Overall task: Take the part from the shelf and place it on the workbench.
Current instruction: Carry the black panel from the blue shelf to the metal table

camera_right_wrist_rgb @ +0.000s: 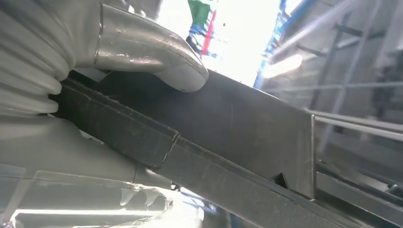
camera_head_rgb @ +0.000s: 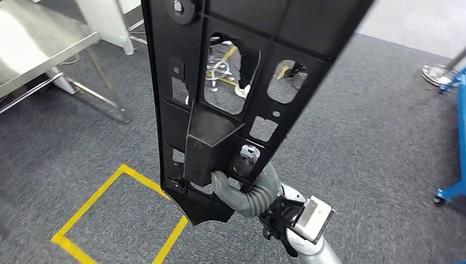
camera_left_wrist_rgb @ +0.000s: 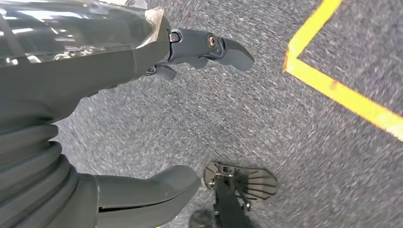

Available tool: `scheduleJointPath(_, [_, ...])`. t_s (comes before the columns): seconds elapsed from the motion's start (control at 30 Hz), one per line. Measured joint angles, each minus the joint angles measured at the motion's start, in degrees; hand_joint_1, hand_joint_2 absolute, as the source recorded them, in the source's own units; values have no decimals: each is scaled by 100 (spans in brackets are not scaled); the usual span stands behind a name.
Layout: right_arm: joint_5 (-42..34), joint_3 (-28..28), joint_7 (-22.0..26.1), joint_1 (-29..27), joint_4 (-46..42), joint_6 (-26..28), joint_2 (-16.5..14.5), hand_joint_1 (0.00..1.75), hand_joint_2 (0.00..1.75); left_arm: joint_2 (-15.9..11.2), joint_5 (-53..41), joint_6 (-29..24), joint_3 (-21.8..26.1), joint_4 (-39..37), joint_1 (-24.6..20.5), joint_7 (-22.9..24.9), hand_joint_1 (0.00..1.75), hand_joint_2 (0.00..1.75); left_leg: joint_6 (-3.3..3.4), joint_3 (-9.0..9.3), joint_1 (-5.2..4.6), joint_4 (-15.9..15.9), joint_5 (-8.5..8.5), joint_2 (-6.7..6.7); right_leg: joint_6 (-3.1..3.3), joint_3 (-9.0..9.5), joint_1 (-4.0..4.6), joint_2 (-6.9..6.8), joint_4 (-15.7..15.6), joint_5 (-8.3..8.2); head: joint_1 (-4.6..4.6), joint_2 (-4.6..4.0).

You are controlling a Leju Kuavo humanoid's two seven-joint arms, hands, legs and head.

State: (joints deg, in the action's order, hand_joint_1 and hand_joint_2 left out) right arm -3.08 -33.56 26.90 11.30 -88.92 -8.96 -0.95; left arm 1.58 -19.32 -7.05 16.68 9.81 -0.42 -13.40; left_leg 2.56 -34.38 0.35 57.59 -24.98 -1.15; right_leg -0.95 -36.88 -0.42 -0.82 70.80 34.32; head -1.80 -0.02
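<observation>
From the head view, the right hand [camera_head_rgb: 231, 184] grips the long black part [camera_head_rgb: 231, 104] at its lower end and holds it upright over grey carpet [camera_head_rgb: 362, 137]; the steel workbench [camera_head_rgb: 33, 38] stands at far left. To do the carry well, the robot should keep the part steady and away from the bench's edge. At the left wrist, the left hand [camera_left_wrist_rgb: 142, 114] hangs with fingers apart, holding nothing. At the right wrist, the thumb [camera_right_wrist_rgb: 157, 61] presses the part; the other fingers are probably underneath. No writing is readable.
</observation>
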Motion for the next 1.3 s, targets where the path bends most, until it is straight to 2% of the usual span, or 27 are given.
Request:
scheduleJointPath(0.03, [0, 11, -3, -20, 4, 0, 13, 175, 175, 2, -2, -1, -1, -1, -1, 1, 0, 175, 2, -3, 2, 2, 0, -90, -12, -165, -6, 39, 285, 77, -2, 0])
scheduleJointPath(0.07, [0, 24, -6, -34, 7, 0, 22, 175, 175, 5, -3, 1, -1, -1, 5, 3, 0, 175, 1, -3, 4, 5, -1, -176, -45, -241, -11, 54, 379, 67, -3, 0])
scheduleJointPath(0.1, [0, 36, -5, -42, 7, 0, 28, 175, 175, 8, -5, 3, -1, -2, 11, 4, 0, 175, -3, 1, 7, 9, -2, -263, -97, -204, -20, 68, 243, -37, -2, 0])
scheduleJointPath(0.13, [0, 45, -5, -42, 7, 0, 31, 175, 175, 12, -7, 5, -1, -1, 15, 5, 0, 175, -12, 8, 14, 16, -6, -350, -156, -58, -38, 109, -105, -214, -2, 0])
scheduleJointPath(0.17, [0, 53, -5, -41, 7, 0, 32, 175, 175, 13, -10, 7, 0, -1, 15, 6, 0, 175, -31, 8, 21, 25, -11, -432, -207, 122, -67, 217, -525, -392, -4, 0])
scheduleJointPath(0.2, [0, 58, -5, -42, 7, 0, 33, 175, 175, 13, -12, 8, 0, 0, 15, 7, 0, 175, -60, 1, 18, 40, -20, -512, -220, 284, -85, 306, -882, -535, -3, 0])
scheduleJointPath(0.27, [1, 63, -5, -45, 6, 2, 31, 175, 175, 11, -17, 14, 0, -1, 24, 12, 0, 175, -133, -38, 13, 55, -19, -622, -168, 426, -90, 411, -1192, -647, -2, 0])
scheduleJointPath(0.33, [3, 67, -5, -44, 4, 9, 16, 175, 175, 10, -23, 28, -1, -3, 49, 17, 0, 175, -203, -72, 28, 44, -2, -692, -78, 435, -84, 311, -1200, -672, 1, 0])
scheduleJointPath(0.37, [4, 69, -5, -42, 4, 13, 3, 175, 175, 15, -25, 36, -2, -3, 62, 20, 0, 175, -231, -95, 27, 76, -27, -621, -37, 440, -94, 259, -1211, -682, 5, 0])
scheduleJointPath(0.4, [5, 71, -3, -42, 3, 17, -9, 175, 175, 20, -27, 40, -3, -4, 64, 22, 0, 175, -256, -153, 24, 191, -102, -483, 13, 449, -107, 195, -1224, -687, 18, 0])
scheduleJointPath(0.47, [8, 78, 0, -47, 3, 21, -24, 175, 175, 26, -27, 43, -5, -4, 43, 24, 0, 175, -294, -432, 16, 760, -410, -109, 100, 460, -95, 57, -1235, -678, 40, 0])
scheduleJointPath(0.53, [10, 84, 2, -55, 3, 22, -24, 175, 175, 27, -29, 43, -6, -4, 31, 24, 0, 175, -322, -801, 33, 1475, -692, 53, 146, 461, -64, -100, -1234, -662, 46, 0])
scheduleJointPath(0.57, [11, 85, 1, -60, 3, 22, -23, 175, 175, 30, -31, 43, -7, -4, 36, 24, 0, 175, -330, -891, 39, 1640, -709, 81, 155, 463, -55, -177, -1234, -655, 46, 0])
scheduleJointPath(0.6, [13, 86, 1, -64, 3, 22, -23, 175, 175, 31, -33, 46, -7, -4, 43, 24, 0, 175, -331, -866, 42, 1585, -621, 107, 156, 470, -50, -248, -1234, -647, 47, 0])
scheduleJointPath(0.63, [16, 89, 1, -67, 3, 26, -25, 175, 175, 29, -35, 50, -7, -3, 47, 24, 0, 175, -324, -724, 44, 1318, -456, 152, 153, 481, -49, -315, -1233, -637, 48, 0])
scheduleJointPath(0.7, [39, 101, 0, -70, -4, 38, -27, 175, 175, 21, -37, 57, -7, 0, 33, 24, 0, 175, -280, -293, 15, 552, -145, 394, 118, 516, -19, -437, -1230, -604, 48, 0])
scheduleJointPath(0.77, [74, 120, -7, -73, -25, 52, -30, 175, 175, 16, -45, 60, -7, 3, 9, 11, 0, 175, -214, -76, -36, 141, -55, 541, 63, 541, 24, -551, -1227, -572, 31, 0])
scheduleJointPath(0.83, [103, 131, -16, -74, -56, 57, -43, 175, 175, 13, -68, 61, -5, 3, 12, -8, 0, 175, -142, -85, -71, 95, -62, 426, 5, 571, 36, -678, -1244, -553, 16, 0])
scheduleJointPath(0.87, [111, 139, -20, -74, -74, 58, -52, 175, 175, 14, -84, 62, -4, 3, 25, -15, 0, 175, -104, -66, -65, 65, -45, 355, -25, 581, 32, -673, -1230, -533, 17, 0])
scheduleJointPath(0.93, [117, 167, -25, -79, -111, 61, -61, 175, 175, 16, -108, 63, -2, 4, 29, -33, 0, 175, -27, -12, -26, -7, 0, 214, -45, 481, 18, -400, -950, -370, 12, 0])
scheduleJointPath(1.0, [120, 202, -34, -109, -126, 63, -41, 175, 175, 17, -114, 62, -1, 5, 7, -50, 0, 175, 14, 0, 2, -30, 21, 54, -14, 138, -11, -46, -245, -65, 2, 0])
scheduleJointPath(1.07, [129, 220, -44, -149, -126, 63, -18, 175, 175, 21, -116, 62, -2, 5, 5, -56, 0, 175, 21, -10, 5, -27, 24, -121, -31, -174, -21, 47, 320, 101, -2, 0])
scheduleJointPath(1.1, [136, 223, -45, -161, -127, 63, -12, 175, 175, 24, -117, 62, -2, 5, 12, -57, 0, 175, 19, -10, 7, -22, 25, -208, -73, -191, -25, 61, 306, 46, -2, 0])
scheduleJointPath(1.13, [144, 224, -45, -165, -128, 63, -10, 175, 175, 27, -117, 62, -1, 5, 19, -58, 0, 175, 13, -5, 12, -16, 24, -296, -130, -96, -35, 89, 63, -98, -2, 0])
scheduleJointPath(1.2, [161, 226, -45, -165, -131, 63, -9, 175, 175, 32, -119, 62, -1, 5, 21, -63, 0, 175, -23, -4, 16, 12, 14, -464, -222, 257, -73, 275, -735, -450, -3, 0])
scheduleJointPath(1.23, [168, 226, -45, -166, -133, 63, -8, 175, 175, 33, -122, 62, -1, 5, 20, -67, 0, 175, -52, -15, 10, 30, 7, -531, -221, 391, -88, 359, -1032, -564, -3, 0])
scheduleJointPath(1.3, [179, 229, -46, -169, -136, 63, -12, 175, 175, 32, -137, 62, -2, 5, 36, -72, 0, 175, -124, -52, 6, 40, 13, -632, -148, 484, -75, 414, -1225, -623, 0, 0])
